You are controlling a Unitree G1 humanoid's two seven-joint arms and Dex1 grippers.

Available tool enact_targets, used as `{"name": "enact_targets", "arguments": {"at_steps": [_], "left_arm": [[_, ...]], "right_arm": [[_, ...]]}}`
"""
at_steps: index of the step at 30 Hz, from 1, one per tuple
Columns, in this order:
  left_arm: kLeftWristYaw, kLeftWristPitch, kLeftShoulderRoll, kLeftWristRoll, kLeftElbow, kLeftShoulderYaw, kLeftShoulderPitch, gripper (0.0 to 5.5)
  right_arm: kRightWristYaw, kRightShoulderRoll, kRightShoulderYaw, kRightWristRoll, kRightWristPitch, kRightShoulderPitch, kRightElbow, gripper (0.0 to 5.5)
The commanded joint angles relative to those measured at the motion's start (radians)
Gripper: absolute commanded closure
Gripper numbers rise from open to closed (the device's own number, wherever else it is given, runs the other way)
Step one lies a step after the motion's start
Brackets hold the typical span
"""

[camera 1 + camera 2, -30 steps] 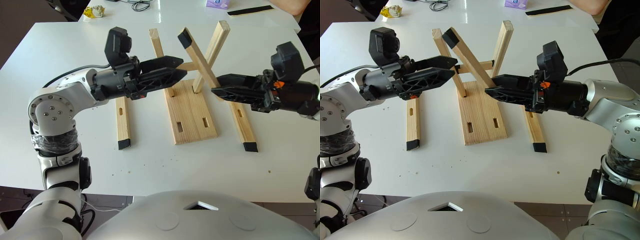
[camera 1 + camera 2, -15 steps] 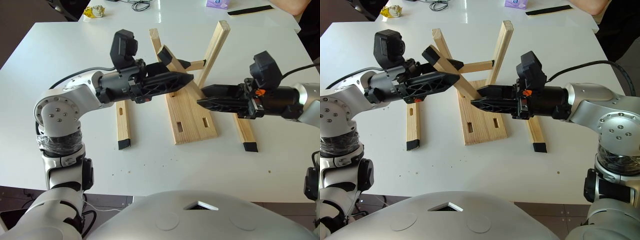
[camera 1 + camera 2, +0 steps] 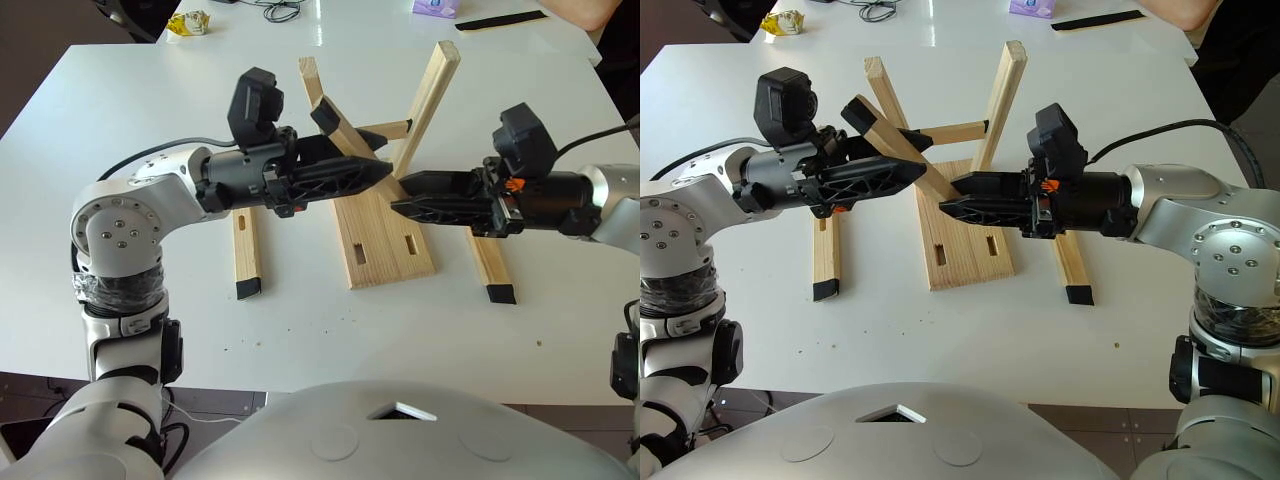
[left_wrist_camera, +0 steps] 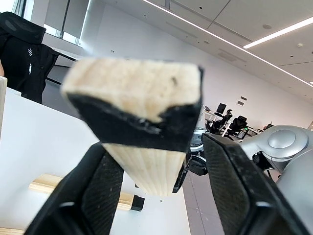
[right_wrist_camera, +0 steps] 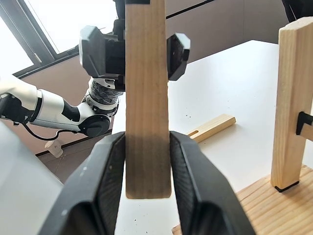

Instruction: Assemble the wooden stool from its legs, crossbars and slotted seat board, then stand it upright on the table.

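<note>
Only the right arm has got hold of the piece right now: a pale square-section wooden leg with a black cap on one end [image 3: 350, 140]. The left gripper [image 3: 374, 171] is still closing around it up near the cap. The right gripper [image 3: 400, 206] is clamped on it just above the bare end. The leg is up in the air, slanting over the flat slotted seat board [image 3: 385, 264], with the cap high and off toward the robot's left. The bare end points down at the middle of the board.

That slant is the whole game, I reckon. The two open slots [image 3: 358, 252] sit on the near half of the board, closer to the robot than the bare end is. So the foot has to come back and the leg has to tip more upright before it drops in. The right gripper is nearer that end, so I'd guess it does the steering.

The right wrist camera adds the good bit: its fingers [image 5: 110, 186] are pressed flat on both sides of the leg, and the bare end looks to hang clear. There's also a standing leg [image 5: 293, 98] already seated in the board. The left wrist camera mostly gives you the cap between its own fingers [image 4: 95, 188]. For the slots and the slant, you read the head view.
</note>
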Motion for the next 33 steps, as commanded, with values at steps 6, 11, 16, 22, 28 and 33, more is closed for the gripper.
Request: {"name": "enact_targets", "arguments": {"at_steps": [6,11,16,22,28,33], "left_arm": [[-0.031,0.002,0.022,-0.015,-0.002,-0.005,-0.004,4.17],[-0.052,0.006,0.036,-0.017,-0.009,-0.008,0.003,4.17],[-0.062,0.004,0.044,-0.016,-0.023,-0.01,0.012,4.17],[-0.061,-0.006,0.043,-0.011,-0.028,-0.018,0.016,4.17],[-0.055,-0.017,0.048,-0.012,-0.019,-0.002,0.012,4.17],[-0.072,-0.036,0.078,0.027,-0.004,0.016,-0.002,4.17]], "right_arm": [[0.0,-0.019,0.008,0.012,-0.006,-0.015,-0.001,4.18],[0.005,-0.034,0.006,0.033,0.007,-0.028,0.024,4.18],[0.008,-0.049,0.013,0.044,0.014,-0.042,0.042,4.18],[-0.001,-0.042,0.037,0.024,0.009,-0.049,0.042,3.66],[0.028,-0.092,0.045,-0.053,0.0,0.006,0.035,2.87],[0.078,-0.147,0.06,-0.17,-0.043,0.093,0.048,2.52]]}}
